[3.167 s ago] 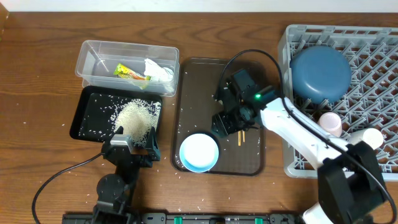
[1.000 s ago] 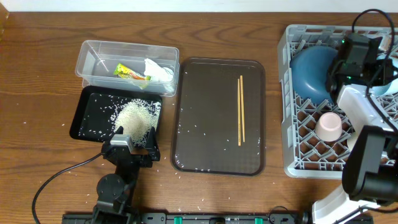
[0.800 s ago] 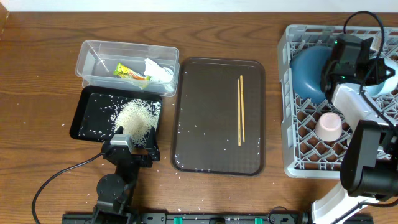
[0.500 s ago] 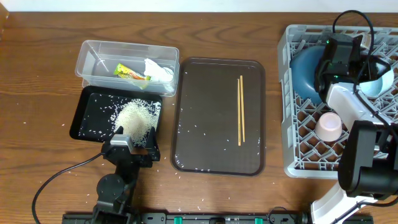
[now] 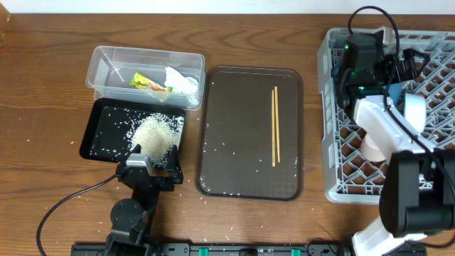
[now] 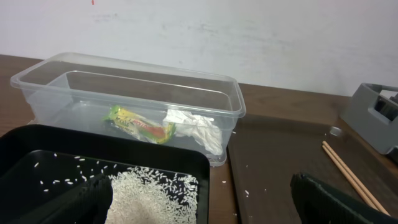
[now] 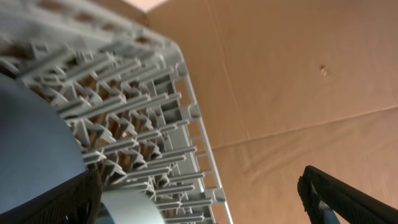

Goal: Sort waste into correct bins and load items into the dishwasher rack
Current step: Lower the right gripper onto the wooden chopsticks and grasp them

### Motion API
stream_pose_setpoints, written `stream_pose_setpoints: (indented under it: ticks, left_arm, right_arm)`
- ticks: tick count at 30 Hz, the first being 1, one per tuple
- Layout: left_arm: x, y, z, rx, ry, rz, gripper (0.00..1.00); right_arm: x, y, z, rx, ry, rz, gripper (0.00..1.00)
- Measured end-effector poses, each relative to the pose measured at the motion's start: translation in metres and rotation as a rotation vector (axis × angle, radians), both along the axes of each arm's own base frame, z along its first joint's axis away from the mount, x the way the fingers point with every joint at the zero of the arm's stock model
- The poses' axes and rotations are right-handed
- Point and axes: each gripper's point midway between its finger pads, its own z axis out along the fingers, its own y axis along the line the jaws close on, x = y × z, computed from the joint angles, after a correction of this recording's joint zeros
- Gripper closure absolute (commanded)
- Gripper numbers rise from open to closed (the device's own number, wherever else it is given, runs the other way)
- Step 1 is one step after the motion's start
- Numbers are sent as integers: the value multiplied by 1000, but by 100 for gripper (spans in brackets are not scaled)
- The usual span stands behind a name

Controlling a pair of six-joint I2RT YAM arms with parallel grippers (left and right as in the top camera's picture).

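Your right arm (image 5: 380,128) has swung left across the rack (image 5: 330,163), jaws wide and empty — next lower them astride the chopsticks (image 5: 275,126) lying on the brown tray (image 5: 234,142) and pinch both together.

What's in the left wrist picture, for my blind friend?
A clear plastic tub holds a yellow-green snack wrapper and a crumpled white tissue. In front, white rice grains lie in a black tray; wooden chopsticks rest on a brown tray, right.

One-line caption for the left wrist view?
Clear tub holding snack wrapper and tissue, behind black tray of rice; chopsticks on brown tray.
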Motion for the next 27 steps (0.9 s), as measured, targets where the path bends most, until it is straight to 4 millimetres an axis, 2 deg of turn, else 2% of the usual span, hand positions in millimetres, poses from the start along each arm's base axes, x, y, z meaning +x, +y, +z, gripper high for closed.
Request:
stream_pose_setpoints:
  ticks: [4, 6, 10, 11, 14, 15, 18, 20, 23, 27]
  left_arm:
    - [0, 0, 0, 0, 0, 0, 6]
    - [0, 0, 0, 0, 0, 0, 6]
    - [0, 0, 0, 0, 0, 0, 5]
    - [0, 0, 0, 0, 0, 0, 6]
    - [0, 0, 0, 0, 0, 0, 6]
    - [0, 0, 0, 0, 0, 0, 6]
    - [0, 0, 0, 0, 0, 0, 6]
    - [0, 0, 0, 0, 0, 0, 6]
    - [0, 0, 0, 0, 0, 0, 6]
    - [0, 0, 0, 0, 0, 0, 6]
  right_arm:
    - [-4, 18, 13, 27, 13, 72, 1]
    - [-7, 31, 9, 66, 58, 132, 1]
    - [-19, 78, -21, 268, 183, 322, 1]
    - [-23, 91, -30, 340, 202, 360, 4]
    - [-38, 142, -60, 642, 258, 493, 23]
    - [-45, 161, -70, 763, 279, 524, 25]
    - [-69, 213, -93, 1097, 340, 546, 39]
    - [-82, 239, -102, 1242, 381, 531, 52]
    - [-98, 269, -120, 1370, 454, 486, 69]
    - [-115, 298, -154, 1421, 534, 381, 80]
